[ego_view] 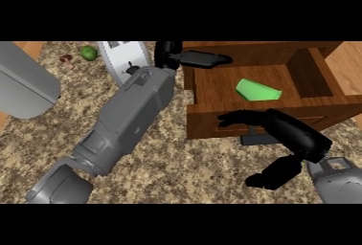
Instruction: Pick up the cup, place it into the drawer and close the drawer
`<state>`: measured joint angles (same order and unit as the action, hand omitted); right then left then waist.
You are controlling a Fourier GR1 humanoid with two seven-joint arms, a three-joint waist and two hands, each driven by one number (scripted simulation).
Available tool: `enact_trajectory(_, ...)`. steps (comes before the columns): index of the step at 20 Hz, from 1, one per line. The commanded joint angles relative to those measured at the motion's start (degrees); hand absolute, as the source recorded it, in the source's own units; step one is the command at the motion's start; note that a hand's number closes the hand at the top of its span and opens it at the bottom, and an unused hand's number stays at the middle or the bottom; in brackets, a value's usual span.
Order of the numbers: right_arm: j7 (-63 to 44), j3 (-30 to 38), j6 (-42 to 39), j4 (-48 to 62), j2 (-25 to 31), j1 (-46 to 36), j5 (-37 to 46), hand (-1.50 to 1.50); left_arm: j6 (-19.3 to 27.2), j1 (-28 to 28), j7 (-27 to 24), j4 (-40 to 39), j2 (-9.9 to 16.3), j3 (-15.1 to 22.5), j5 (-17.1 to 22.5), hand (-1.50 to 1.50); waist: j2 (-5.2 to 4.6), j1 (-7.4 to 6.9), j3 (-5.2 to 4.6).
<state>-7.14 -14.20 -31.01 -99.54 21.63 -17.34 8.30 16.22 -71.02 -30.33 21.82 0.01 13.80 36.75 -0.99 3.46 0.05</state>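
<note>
With the green cup (257, 90) already lying in the open drawer (212, 112) at upper right, I press my right hand's (283, 129) straightened fingers against its front to push it shut, my left hand (185, 57) spread at its back edge.

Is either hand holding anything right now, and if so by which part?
Nothing is held. The green cup lies alone in the open drawer; the right hand rests against the drawer's front.
</note>
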Motion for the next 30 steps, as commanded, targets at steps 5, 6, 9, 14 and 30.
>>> enact_trajectory(5, 9.94, -6.18, 7.28, 22.33, -2.84, -3.16, 16.29, -1.50, -2.73, 4.41, -2.79, 3.27, 0.27, -1.51, 1.20, -1.50, 0.43, -4.55, 0.01)
enact_trajectory(6, 12.07, -7.33, 8.82, 24.98, -2.98, -1.79, 18.20, -1.50, -2.34, 5.35, -1.32, 5.51, 0.80, -0.65, 0.76, -1.50, 0.77, -5.30, 0.03)
enact_trajectory(9, 16.57, -7.42, 12.03, 37.50, -4.05, -6.78, 21.93, 1.50, -3.11, 7.21, -1.06, 6.84, 1.73, -1.60, 1.64, -1.50, 0.42, -6.65, 0.08)
enact_trajectory(14, 21.90, -1.68, 15.93, 53.22, -4.57, -15.86, 21.84, 1.50, -8.25, 13.41, -0.84, 11.00, 4.70, -0.41, 1.54, -1.50, 0.23, -9.80, 0.16)
enact_trajectory(30, 27.12, 14.08, 21.06, 71.52, 1.73, -36.42, 15.16, 1.50, -14.15, 19.83, 2.29, 18.13, 11.51, -0.28, 2.28, -1.50, -1.40, -14.09, 0.24)
